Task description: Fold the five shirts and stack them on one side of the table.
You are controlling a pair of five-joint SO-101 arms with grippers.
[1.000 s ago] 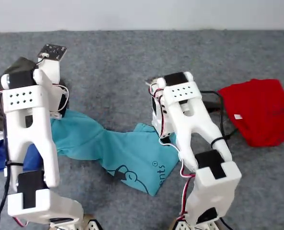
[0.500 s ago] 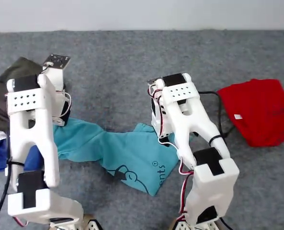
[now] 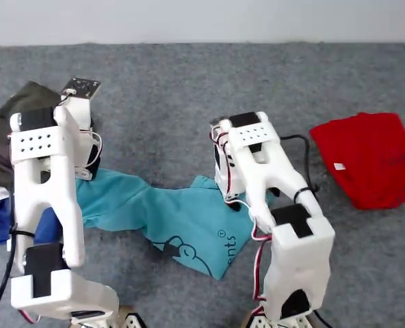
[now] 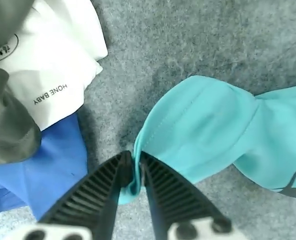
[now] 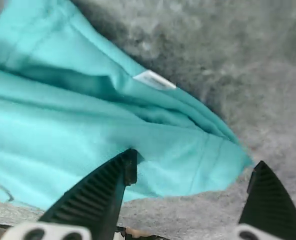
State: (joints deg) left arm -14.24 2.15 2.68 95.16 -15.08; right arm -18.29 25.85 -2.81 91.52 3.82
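A teal shirt [image 3: 182, 219] lies crumpled and stretched across the grey table between the two arms. My left gripper [image 4: 133, 172] is shut on its hem at the end nearest the pile. My right gripper [image 5: 193, 175] is open just above the shirt's other end, one finger [image 5: 120, 172] over the cloth and the other past its edge, near a white label [image 5: 153, 80]. A folded red shirt [image 3: 368, 158] rests at the table's right side. A dark olive shirt [image 3: 11, 113], a white shirt [image 4: 53, 65] and a blue shirt [image 4: 53, 170] are heaped at the left.
The grey felt table [image 3: 161, 89] is bare at the back centre. The left arm [image 3: 42, 178] stands over the pile's edge, and the right arm [image 3: 271, 178] sits between the teal and red shirts, with a black cable [image 3: 305, 147] close to the red shirt.
The left arm shifted slightly right and nearer with the teal hem still held. The right arm drew a little to the left over the shirt's end.
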